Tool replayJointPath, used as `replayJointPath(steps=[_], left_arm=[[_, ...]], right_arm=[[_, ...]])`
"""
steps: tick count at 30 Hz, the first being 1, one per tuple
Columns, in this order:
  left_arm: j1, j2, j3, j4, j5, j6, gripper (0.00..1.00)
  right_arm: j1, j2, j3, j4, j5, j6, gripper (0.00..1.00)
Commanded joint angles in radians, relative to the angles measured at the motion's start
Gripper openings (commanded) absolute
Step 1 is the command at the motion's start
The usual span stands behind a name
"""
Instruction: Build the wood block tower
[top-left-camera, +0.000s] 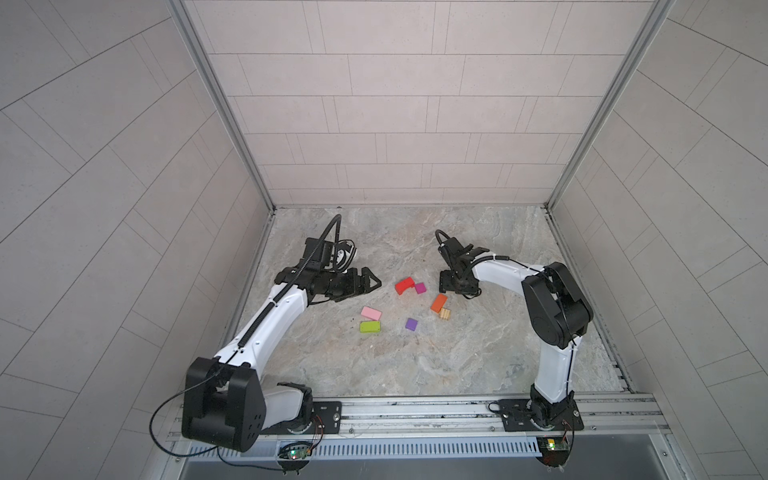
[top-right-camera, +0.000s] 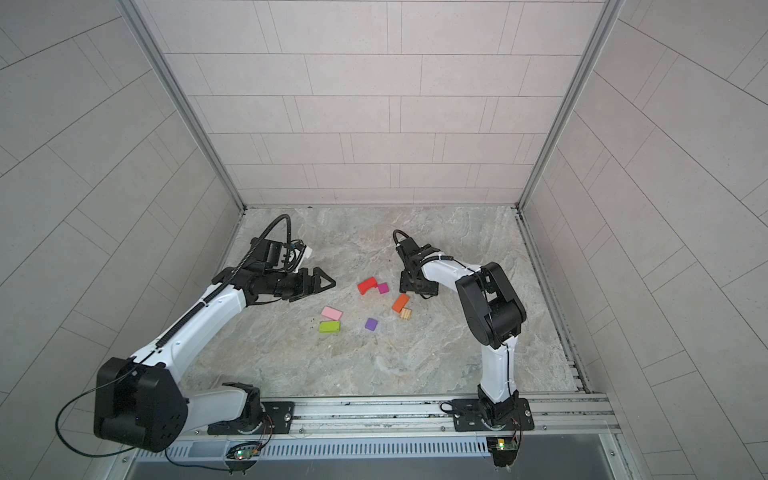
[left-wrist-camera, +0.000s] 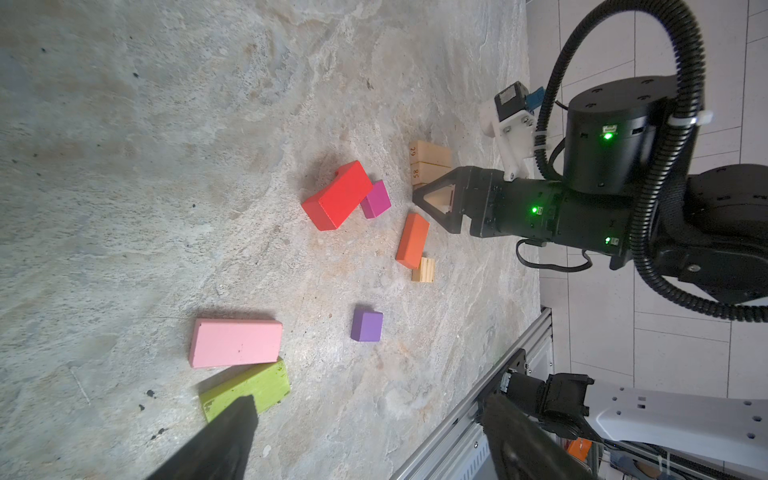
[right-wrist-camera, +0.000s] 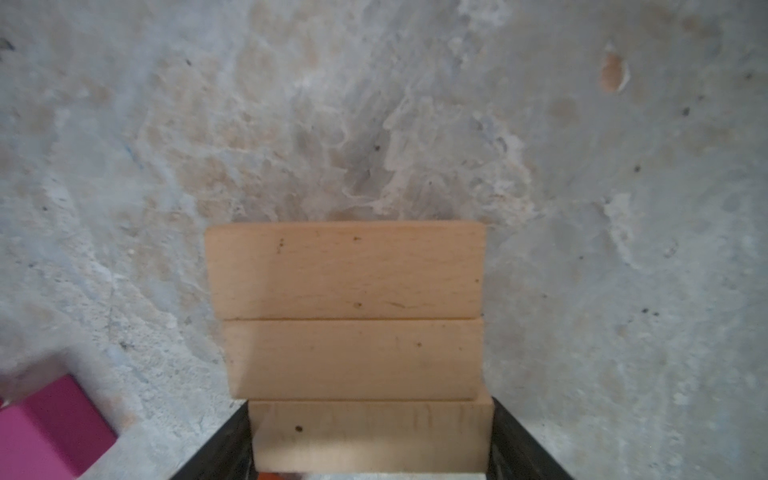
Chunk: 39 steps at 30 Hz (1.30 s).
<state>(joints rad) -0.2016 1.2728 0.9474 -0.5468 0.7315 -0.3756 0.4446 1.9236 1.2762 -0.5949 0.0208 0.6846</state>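
Note:
Three plain tan bars lie side by side on the stone table. In the right wrist view two of them (right-wrist-camera: 345, 270) (right-wrist-camera: 353, 357) lie free. My right gripper (right-wrist-camera: 371, 440) is shut on the third bar (right-wrist-camera: 370, 428), a finger against each end. In both top views this gripper (top-left-camera: 452, 286) points down and hides the bars. My left gripper (top-left-camera: 372, 283) hangs open and empty, left of the red block (top-left-camera: 404, 285), which leans on the magenta cube (top-left-camera: 420, 288). The orange block (top-left-camera: 439, 302), pink block (top-left-camera: 370, 313), lime green block (top-left-camera: 370, 327) and purple cube (top-left-camera: 411, 324) lie loose.
A small tan block (top-left-camera: 444, 314) touches the orange block's near end. The loose blocks lie scattered between the two arms. Tiled walls close the table on three sides, and a metal rail (top-left-camera: 415, 409) with the arm bases runs along the front edge.

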Motion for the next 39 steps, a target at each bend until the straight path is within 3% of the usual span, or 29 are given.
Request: replayJointPath(steps=[1, 39], left_arm=[[-0.002, -0.018, 0.006, -0.015, -0.004, 0.017, 0.92], [-0.003, -0.016, 0.008, -0.015, -0.003, 0.017, 0.92]], right_arm=[[0.004, 0.030, -0.011, -0.043, 0.017, -0.003, 0.76], [0.024, 0.045, 0.009, -0.028, -0.013, -0.007, 0.75]])
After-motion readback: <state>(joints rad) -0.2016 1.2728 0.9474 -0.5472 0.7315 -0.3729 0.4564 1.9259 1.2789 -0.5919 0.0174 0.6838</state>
